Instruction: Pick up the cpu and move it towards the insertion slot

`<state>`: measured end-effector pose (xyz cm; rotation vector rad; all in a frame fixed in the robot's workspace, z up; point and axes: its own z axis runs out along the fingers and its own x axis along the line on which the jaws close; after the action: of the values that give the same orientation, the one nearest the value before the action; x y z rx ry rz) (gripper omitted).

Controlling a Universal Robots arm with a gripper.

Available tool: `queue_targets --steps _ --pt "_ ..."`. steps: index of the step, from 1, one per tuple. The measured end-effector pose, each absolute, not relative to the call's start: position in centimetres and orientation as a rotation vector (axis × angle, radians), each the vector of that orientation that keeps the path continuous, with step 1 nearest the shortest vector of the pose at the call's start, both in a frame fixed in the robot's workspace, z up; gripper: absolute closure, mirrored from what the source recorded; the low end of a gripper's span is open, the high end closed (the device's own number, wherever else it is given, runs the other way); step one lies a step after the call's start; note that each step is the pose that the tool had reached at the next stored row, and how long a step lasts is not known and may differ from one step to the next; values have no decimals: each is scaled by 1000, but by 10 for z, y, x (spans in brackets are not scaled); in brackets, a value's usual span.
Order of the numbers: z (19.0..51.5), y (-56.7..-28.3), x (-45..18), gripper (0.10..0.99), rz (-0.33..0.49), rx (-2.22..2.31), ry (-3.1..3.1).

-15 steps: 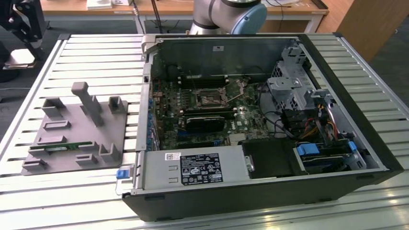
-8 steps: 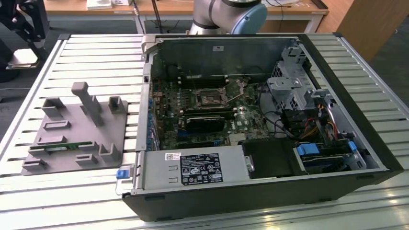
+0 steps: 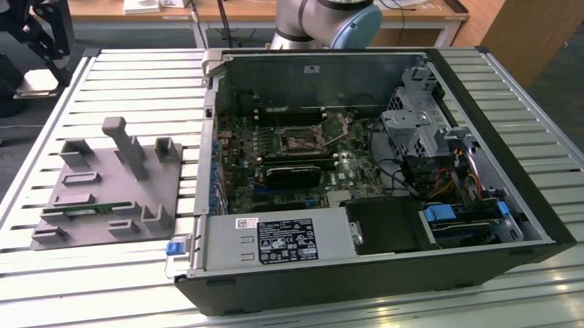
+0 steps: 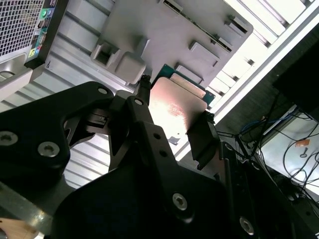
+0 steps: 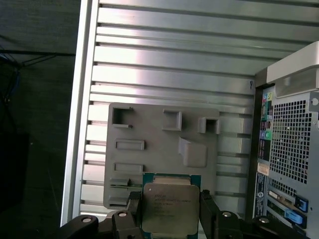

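In both wrist views the cpu [image 5: 168,206] [image 4: 177,102], a flat square chip with a silver metal face and green edge, sits between my two black fingers. My gripper [image 5: 169,213] [image 4: 174,118] is shut on its opposite sides and holds it well above the grey plastic tray [image 5: 159,144] [image 4: 159,30]. The insertion slot [image 3: 299,141], a small square socket with a silver frame and dark centre, lies on the motherboard inside the open computer case [image 3: 365,171]. The arm's base [image 3: 327,24] stands behind the case.
The grey tray [image 3: 96,195] lies on the slatted metal table [image 3: 128,75] at the exterior view's left and holds a green memory stick [image 3: 87,212]. A long black card [image 3: 294,175] lies just in front of the socket. Drive cages and cables [image 3: 438,164] crowd the case's right side.
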<state>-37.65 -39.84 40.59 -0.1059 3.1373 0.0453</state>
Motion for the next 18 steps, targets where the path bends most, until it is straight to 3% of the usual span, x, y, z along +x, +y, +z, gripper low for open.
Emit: queue_targets --steps 18 --pt "406 -398 -366 537 45 -106 3137"
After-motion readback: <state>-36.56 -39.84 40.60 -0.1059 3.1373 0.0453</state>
